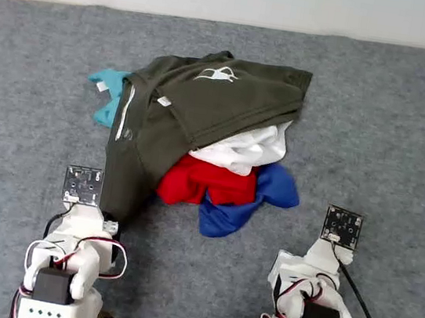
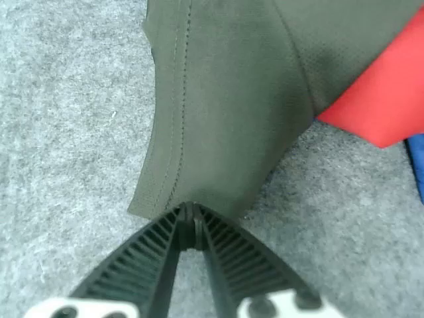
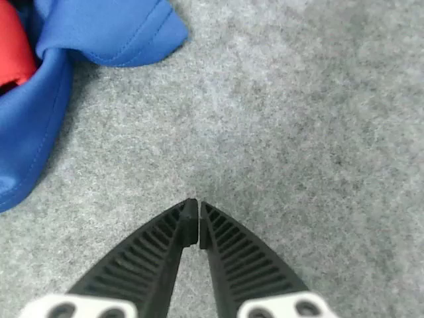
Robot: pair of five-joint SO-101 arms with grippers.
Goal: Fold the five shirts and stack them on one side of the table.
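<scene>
Several shirts lie heaped at the table's middle. A dark olive shirt (image 1: 204, 102) covers the top, with a teal one (image 1: 109, 93) peeking out at its left. Below it lie a white (image 1: 245, 149), a red (image 1: 205, 182) and a blue shirt (image 1: 250, 200). My left gripper (image 2: 193, 215) is shut, its tips at the hem of the olive shirt (image 2: 232, 99); no cloth shows between them. The red shirt (image 2: 384, 93) lies beside that hem. My right gripper (image 3: 199, 212) is shut over bare mat, apart from the blue shirt (image 3: 40, 99).
A grey felt mat (image 1: 390, 136) covers the table, bare to the left and right of the heap. Both arm bases (image 1: 61, 280) (image 1: 309, 315) sit at the near edge. A pale wall runs along the far edge.
</scene>
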